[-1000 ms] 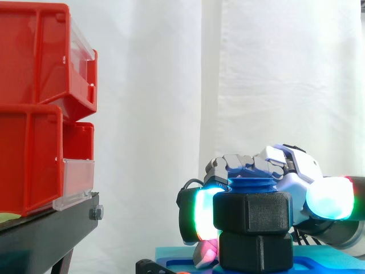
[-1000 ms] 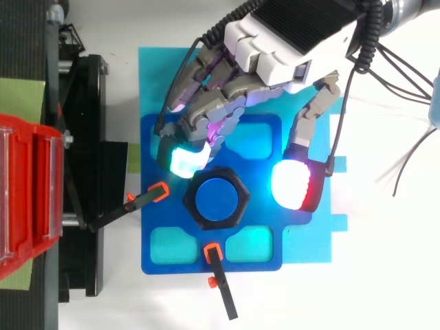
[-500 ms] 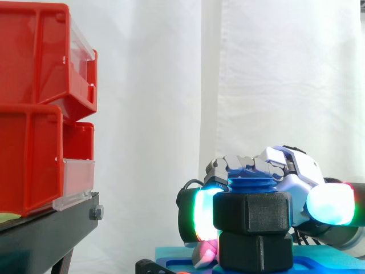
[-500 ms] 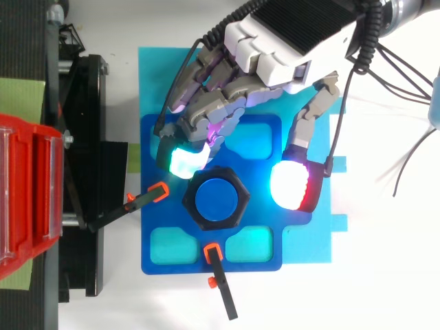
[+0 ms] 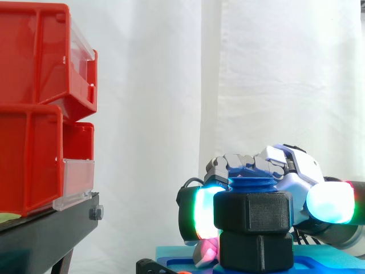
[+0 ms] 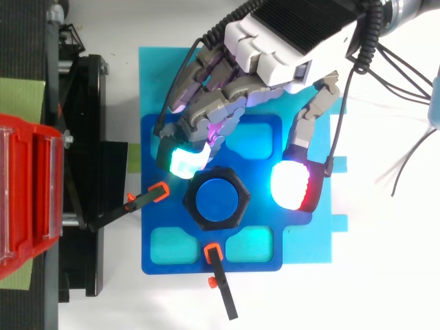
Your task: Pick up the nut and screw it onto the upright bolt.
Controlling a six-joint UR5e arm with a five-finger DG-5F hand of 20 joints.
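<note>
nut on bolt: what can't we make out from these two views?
- Thread engagement: the nut covers the bolt shaft in both views.
- Contact between the hand's cyan fingertip and the nut: in the top view, glow washes out the edge.
- Lower black hex piece: second nut or bolt base, unclear; in the top view the nut covers it.
- Base plate: in the side view, cut off by the bottom edge.

Blk nut (image 5: 252, 212), blue bolt (image 6: 218, 199), blue plate (image 6: 148, 227), red bins (image 5: 34, 114), wht curtain (image 5: 256, 74).
</note>
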